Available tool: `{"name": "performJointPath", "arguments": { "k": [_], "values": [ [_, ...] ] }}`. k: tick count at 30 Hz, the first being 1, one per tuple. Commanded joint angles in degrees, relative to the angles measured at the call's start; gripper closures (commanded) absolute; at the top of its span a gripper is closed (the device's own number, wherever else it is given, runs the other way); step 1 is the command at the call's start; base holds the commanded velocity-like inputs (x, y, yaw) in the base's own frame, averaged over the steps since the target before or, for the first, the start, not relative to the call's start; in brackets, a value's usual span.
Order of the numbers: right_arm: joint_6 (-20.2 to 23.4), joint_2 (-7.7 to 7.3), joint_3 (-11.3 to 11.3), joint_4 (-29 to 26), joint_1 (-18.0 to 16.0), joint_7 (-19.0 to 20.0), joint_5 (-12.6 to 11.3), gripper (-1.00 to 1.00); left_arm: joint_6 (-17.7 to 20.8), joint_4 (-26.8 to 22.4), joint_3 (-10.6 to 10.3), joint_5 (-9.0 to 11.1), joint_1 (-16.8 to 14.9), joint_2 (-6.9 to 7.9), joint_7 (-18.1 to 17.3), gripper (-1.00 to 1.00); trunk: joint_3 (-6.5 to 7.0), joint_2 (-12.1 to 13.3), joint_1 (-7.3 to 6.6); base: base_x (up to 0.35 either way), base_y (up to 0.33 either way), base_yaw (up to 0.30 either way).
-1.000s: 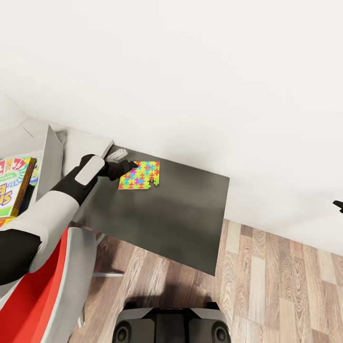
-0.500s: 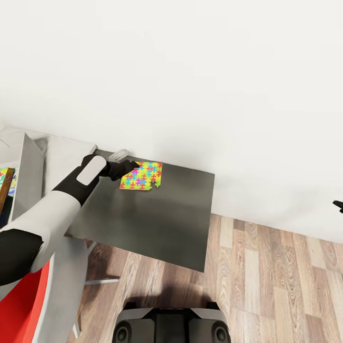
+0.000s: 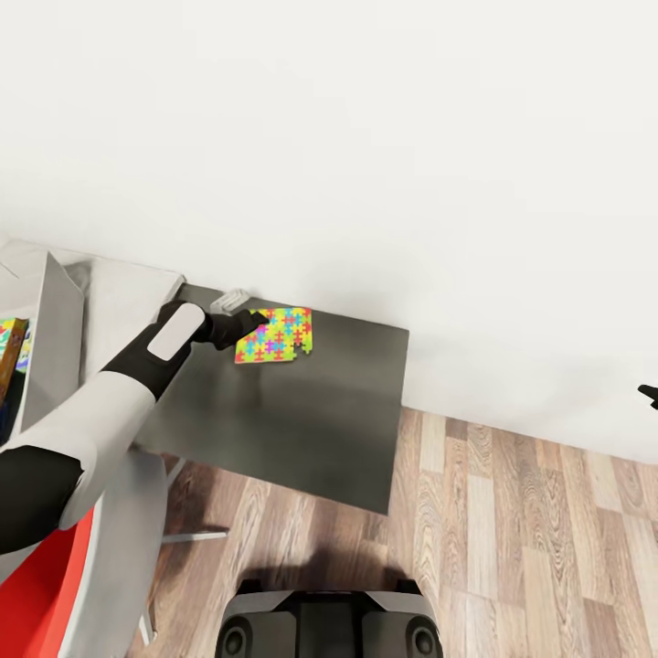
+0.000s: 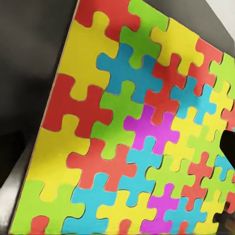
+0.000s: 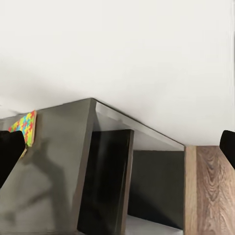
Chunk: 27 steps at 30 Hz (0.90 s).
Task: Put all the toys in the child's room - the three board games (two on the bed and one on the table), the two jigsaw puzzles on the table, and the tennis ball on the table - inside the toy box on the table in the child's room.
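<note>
A multicoloured jigsaw puzzle is held in my left gripper near the wall, above the dark grey section of the table. My left gripper is at the puzzle's left edge, its black fingers wide apart with the puzzle between them. In the left wrist view the puzzle sits very close to the camera. The right wrist view shows the same puzzle at the table's far edge, looking tilted up. At the far left stands the light grey toy box with a strip of a colourful board game inside. My right gripper hangs open over the floor.
A small white object lies on the table by the wall, just behind my left wrist. A red and grey chair stands at the lower left. Wood-plank floor spreads to the right of the table. Open shelves show under the table.
The whole view has shifted right, so the toy box and its games slid toward the left edge. My left gripper stays at the puzzle's edge, and the puzzle has moved right over the table with it.
</note>
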Motion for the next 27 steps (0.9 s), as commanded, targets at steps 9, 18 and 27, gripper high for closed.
{"name": "performJointPath", "arguments": {
  "k": [9,18,27],
  "values": [
    [0.24,-0.11,-0.11,-0.01,-0.06,0.36,0.35,-1.0,0.01,0.15,-0.39,0.78,-0.01,-0.01,0.59,-1.0,-0.08,-0.07,0.04,-0.033,-0.009,-0.001],
    [0.24,-0.09,-0.09,-0.01,-0.06,0.36,0.33,-1.0,-0.01,0.12,-0.36,0.72,-0.04,0.04,0.63,-1.0,-0.08,-0.07,0.04,-0.006,-0.002,-0.139],
    [0.24,-0.09,-0.07,-0.01,-0.06,0.4,0.32,-1.0,-0.01,0.12,-0.42,0.72,-0.04,0.04,0.63,-1.0,-0.08,-0.07,0.04,-0.001,0.0,-0.218]
  ]
}}
